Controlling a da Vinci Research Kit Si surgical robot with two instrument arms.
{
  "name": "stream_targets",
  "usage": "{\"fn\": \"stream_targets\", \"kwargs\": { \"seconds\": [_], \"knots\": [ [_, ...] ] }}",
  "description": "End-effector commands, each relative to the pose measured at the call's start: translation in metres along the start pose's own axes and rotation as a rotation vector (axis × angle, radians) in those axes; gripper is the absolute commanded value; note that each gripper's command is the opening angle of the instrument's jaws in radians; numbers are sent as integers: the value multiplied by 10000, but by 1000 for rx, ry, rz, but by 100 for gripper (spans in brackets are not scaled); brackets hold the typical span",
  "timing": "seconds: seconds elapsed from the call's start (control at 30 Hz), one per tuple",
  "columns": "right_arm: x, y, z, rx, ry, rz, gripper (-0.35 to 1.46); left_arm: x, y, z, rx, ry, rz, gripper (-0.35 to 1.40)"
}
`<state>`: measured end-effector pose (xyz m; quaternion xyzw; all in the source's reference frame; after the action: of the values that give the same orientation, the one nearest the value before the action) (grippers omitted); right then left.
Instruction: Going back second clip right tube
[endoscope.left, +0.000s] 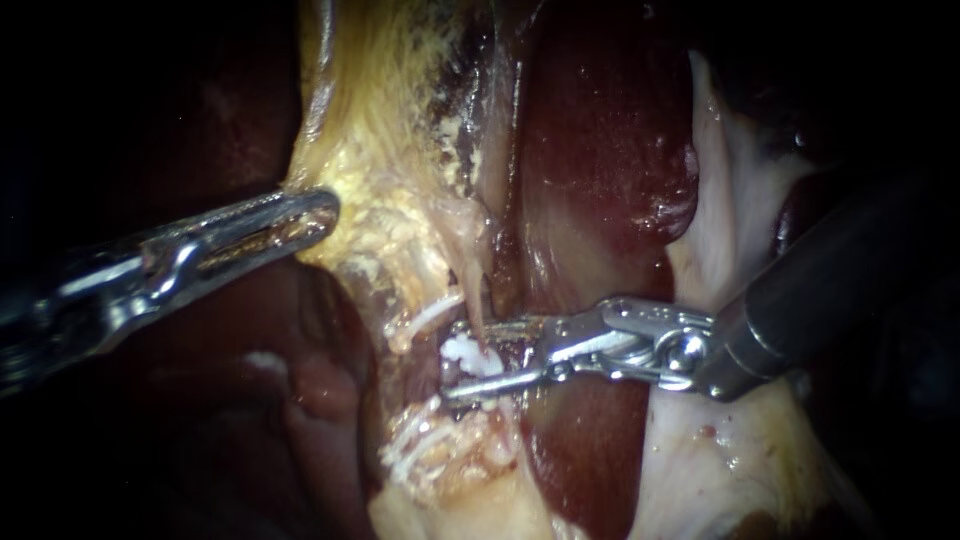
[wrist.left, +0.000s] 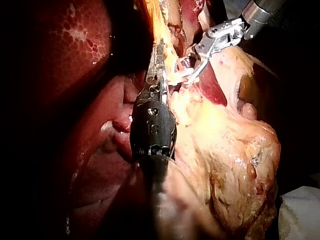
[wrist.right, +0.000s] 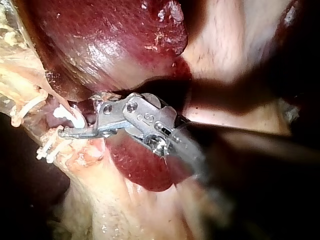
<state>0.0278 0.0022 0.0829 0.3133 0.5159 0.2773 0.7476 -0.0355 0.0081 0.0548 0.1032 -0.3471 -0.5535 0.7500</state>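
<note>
Right instrument (endoscope.left: 455, 358), jaws spread astride white clip (endoscope.left: 470, 355) on right tube (endoscope.left: 476, 300); left instrument (endoscope.left: 325, 208) pinches yellow tissue (endoscope.left: 380, 200) well apart from clip; withdrawal step, judged, next needing straight pull-back without snagging clip.

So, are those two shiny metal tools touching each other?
Apart. The endoscope view shows pale yellow tissue filling a wide gap between the left metal instrument and the right metal instrument.

All I can see of what carries the tissue is a patch of white cloth (wrist.left: 301, 212) in my left wrist view; the lumpy yellowish fatty tissue (wrist.left: 235, 160) lies against its edge, the glossy dark red liver (wrist.left: 75, 60) beyond that mass
</note>
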Motion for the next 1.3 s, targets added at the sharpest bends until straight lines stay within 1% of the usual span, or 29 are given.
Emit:
{"fn": "stream_targets", "kwargs": {
  "seconds": [0.03, 0.1, 0.17, 0.23, 0.3, 0.4, 0.47, 0.53, 0.6, 0.7, 0.77, 0.93, 1.1, 1.13, 1.23, 1.3],
  "knots": [
    [1, 2, -4, 0, 0, 2, 60, 0, 0, 0, 0, 0, 0, -35],
    [2, 4, -9, 0, 0, 4, 60, 0, 0, 0, 0, 0, 0, -35],
    [1, 3, -11, 2, -1, 3, 60, 0, 0, 0, 0, 0, 0, -35],
    [2, -2, -11, 6, 4, -3, 60, 0, 0, 0, 0, 0, 0, -35],
    [3, -8, -13, 13, 14, -37, 60, 0, 0, -1, 0, 0, 0, -35],
    [10, -18, -26, 65, 30, -150, 60, 0, 1, -1, 0, 0, 0, -35],
    [18, -24, -41, 88, 28, -252, 60, 0, 1, -1, 1, 0, 0, -35],
    [27, -29, -56, 94, 30, -322, 60, 0, 1, -1, 1, 0, 0, -35],
    [39, -33, -75, 101, 32, -396, 60, 0, 1, -1, 1, 0, 0, -35],
    [54, -34, -103, 89, 37, -472, 60, 0, 1, -1, 0, 0, 0, -35],
    [63, -34, -121, 79, 38, -506, 60, 0, 1, -1, 0, 0, 0, -35],
    [78, -33, -148, 60, 39, -545, 60, 0, 0, 0, 0, 0, 0, -35],
    [80, -37, -150, 61, 40, -550, 60, 5, 3, 7, -4, -3, 2, -35],
    [80, -38, -150, 61, 40, -550, 60, 7, 5, 10, -4, -5, 4, -35],
    [80, -39, -149, 58, 40, -551, 60, 20, 13, 28, 17, -7, 11, -35],
    [79, -40, -150, 64, 40, -551, 60, 31, 17, 46, 34, 5, 18, -35]
  ]
}}
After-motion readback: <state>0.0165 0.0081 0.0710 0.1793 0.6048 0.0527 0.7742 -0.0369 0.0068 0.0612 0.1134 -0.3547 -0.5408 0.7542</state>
